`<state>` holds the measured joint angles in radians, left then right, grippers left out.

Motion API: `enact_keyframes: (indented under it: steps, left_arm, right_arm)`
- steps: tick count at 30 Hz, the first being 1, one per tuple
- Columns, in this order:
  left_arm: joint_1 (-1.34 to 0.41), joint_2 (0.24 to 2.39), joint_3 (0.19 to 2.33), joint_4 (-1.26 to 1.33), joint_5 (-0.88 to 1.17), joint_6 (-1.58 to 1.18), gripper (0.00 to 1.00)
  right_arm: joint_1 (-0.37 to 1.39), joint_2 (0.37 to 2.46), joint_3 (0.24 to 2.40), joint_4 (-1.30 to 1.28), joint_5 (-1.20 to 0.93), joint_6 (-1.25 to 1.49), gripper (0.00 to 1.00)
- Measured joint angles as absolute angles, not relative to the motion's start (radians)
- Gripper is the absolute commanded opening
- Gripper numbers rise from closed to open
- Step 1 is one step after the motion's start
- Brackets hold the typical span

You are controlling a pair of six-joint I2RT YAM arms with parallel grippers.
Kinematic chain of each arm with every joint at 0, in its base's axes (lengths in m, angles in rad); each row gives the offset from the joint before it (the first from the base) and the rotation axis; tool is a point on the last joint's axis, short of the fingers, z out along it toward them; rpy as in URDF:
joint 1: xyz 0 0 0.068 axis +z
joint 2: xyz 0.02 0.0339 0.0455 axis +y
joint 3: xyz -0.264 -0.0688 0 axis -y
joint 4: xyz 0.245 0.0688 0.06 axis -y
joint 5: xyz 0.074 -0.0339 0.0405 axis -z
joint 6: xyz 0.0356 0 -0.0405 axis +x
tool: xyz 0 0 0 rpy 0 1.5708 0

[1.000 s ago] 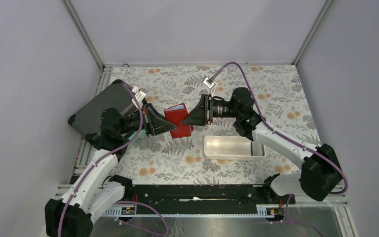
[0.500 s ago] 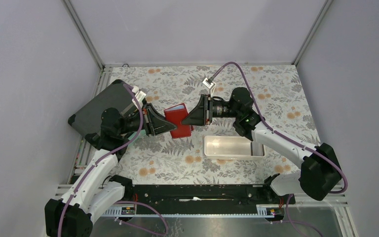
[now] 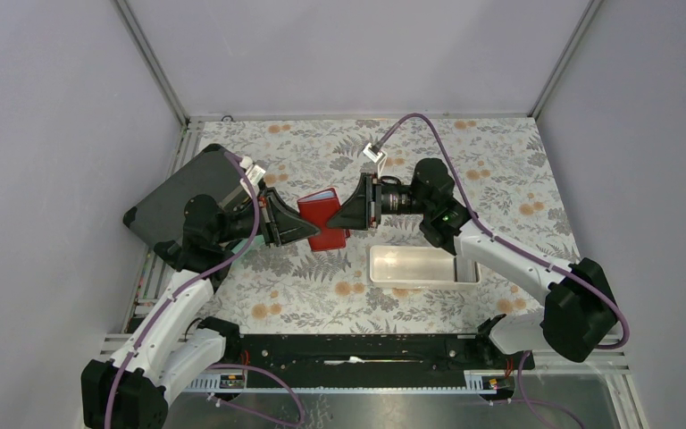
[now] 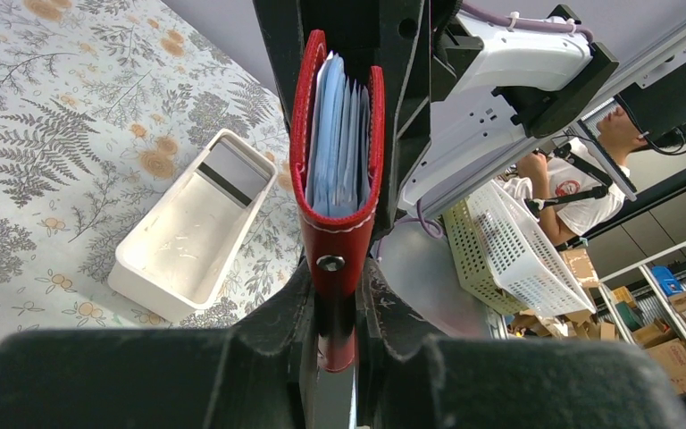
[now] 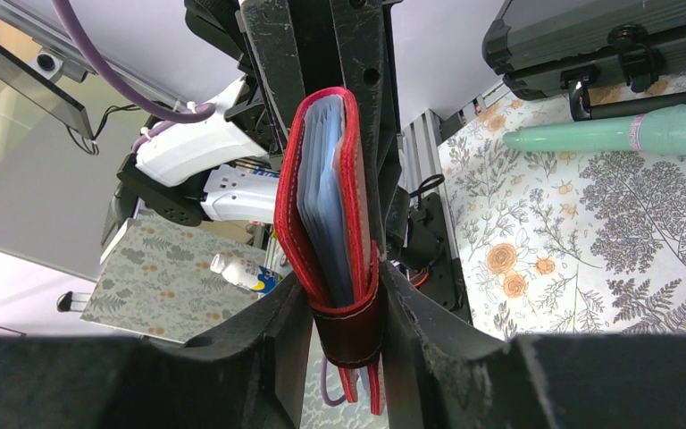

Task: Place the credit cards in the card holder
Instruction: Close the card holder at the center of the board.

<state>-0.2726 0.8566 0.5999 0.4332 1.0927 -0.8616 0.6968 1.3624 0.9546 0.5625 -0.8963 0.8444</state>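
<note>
Mid-frame over floral cloth (image 3: 500, 161), left gripper (image 3: 302, 231) and right gripper (image 3: 344, 215) clamp our card holder (image 3: 322, 223) by its edges — soft, light, we judge.

Two robot arms reach inward from side-by-side bases and meet in the middle. The left arm (image 3: 168, 308) leans up and to the right, and the left wrist (image 3: 204, 222) is turned so the left jaws point right. The right arm (image 3: 509, 259) folds back toward the left, with the right wrist (image 3: 429, 192) roughly level and the right jaws pointing left. The two sets of jaws face each other almost tip to tip. Each is closed on an opposite end of the red card holder (image 3: 322, 220), held between them.
</note>
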Motion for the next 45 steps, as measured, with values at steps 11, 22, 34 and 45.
enact_keyframes:
  steps: [11, 22, 34, 45]
  left_arm:
    - [-0.263, 0.86, 0.6, 0.411, 1.092, -0.861, 0.0]
    - [-0.242, 0.865, 0.6, 0.391, 1.092, -0.861, 0.0]
    - [-0.229, 0.866, 0.6, 0.389, 1.087, -0.86, 0.0]
    - [-0.238, 0.873, 0.599, 0.389, 1.087, -0.858, 0.0]
  right_arm:
    - [0.705, 1.368, 0.955, 0.551, -0.871, 0.823, 0.34]
    - [0.712, 1.405, 0.966, 0.578, -0.855, 0.825, 0.29]
    - [0.712, 1.44, 0.984, 0.604, -0.857, 0.838, 0.34]
    - [0.742, 1.467, 0.999, 0.611, -0.833, 0.838, 0.35]
